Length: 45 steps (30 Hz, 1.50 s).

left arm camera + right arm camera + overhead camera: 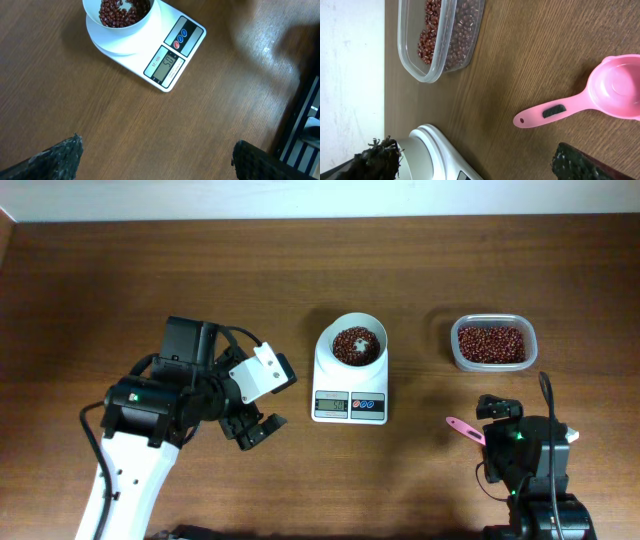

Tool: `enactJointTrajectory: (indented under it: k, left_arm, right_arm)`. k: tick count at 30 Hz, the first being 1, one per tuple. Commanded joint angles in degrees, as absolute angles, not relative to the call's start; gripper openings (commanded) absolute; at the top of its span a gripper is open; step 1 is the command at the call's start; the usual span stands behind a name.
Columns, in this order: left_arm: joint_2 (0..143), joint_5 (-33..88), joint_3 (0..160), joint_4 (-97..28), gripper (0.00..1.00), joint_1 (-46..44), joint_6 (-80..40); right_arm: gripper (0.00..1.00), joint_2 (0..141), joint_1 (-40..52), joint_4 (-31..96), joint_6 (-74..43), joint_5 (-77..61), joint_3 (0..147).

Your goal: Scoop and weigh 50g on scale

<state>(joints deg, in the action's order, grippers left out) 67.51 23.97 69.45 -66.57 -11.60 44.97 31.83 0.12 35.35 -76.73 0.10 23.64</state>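
**Overhead view.** A dark wooden table [300, 270] fills the picture, its grain running left to right. The scale [350, 392] sits near the middle. Its long axis runs from the far edge toward the robot, with the display and buttons at the near end. The round white bowl [360, 321] sits at the far end and holds a small heap of red-brown beans [356, 346]. A clear tub [455, 352] of the same beans stands well apart to the right. The left gripper [257, 430] hangs left of the scale, not touching it, jaws spread wide and empty.

**Left wrist view.** The scale lies on a diagonal (bowl upper left, display end pointing lower right). Bare wood lies between the two dark fingertips.

**Right wrist view.** The right gripper [477, 162] is also spread wide, holding nothing. A pink scoop [580, 102] lies empty on the table, handle pointing left. The tub is at the top and a corner of the scale at the bottom. A pale wall [350, 75] runs beyond the table edge.
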Motion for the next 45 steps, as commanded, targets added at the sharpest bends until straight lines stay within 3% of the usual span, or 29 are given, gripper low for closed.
enactJointTrajectory:
  k: [1, 9, 16, 20, 23, 33, 45]
  left_arm:
    - [67.53, 24.21, 69.41, -66.50, 0.99, -11.33, 44.49]
    - [67.53, 24.21, 69.41, -66.50, 0.99, -11.33, 44.47]
    - [67.53, 24.21, 69.41, -66.50, 0.99, -11.33, 44.49]
    - [67.53, 24.21, 69.41, -66.50, 0.99, -11.33, 44.49]
    - [67.53, 24.21, 69.41, -66.50, 0.99, -11.33, 44.49]
    - [67.53, 24.18, 69.41, -66.50, 0.99, -11.33, 44.49]
    - [67.53, 24.18, 69.41, -66.50, 0.99, -11.33, 44.49]
  right_arm:
    - [0.99, 31.88, 0.69, 35.29, -76.75, 0.38, 23.46]
    - [0.99, 30.02, 0.69, 39.40, -76.75, 0.62, 23.42]
    - [0.99, 17.43, 0.60, 38.02, -76.44, 0.60, 17.50]
    - [0.99, 11.20, 0.25, 26.15, -58.13, 0.60, 17.23]
    - [0.99, 9.80, 0.25, 21.37, -52.86, 0.56, 17.23]
    - [0.99, 2.66, -6.17, 21.39, -50.76, -3.31, 15.79]
    - [0.99, 0.19, -7.16, 17.72, -50.76, -7.29, 10.15]
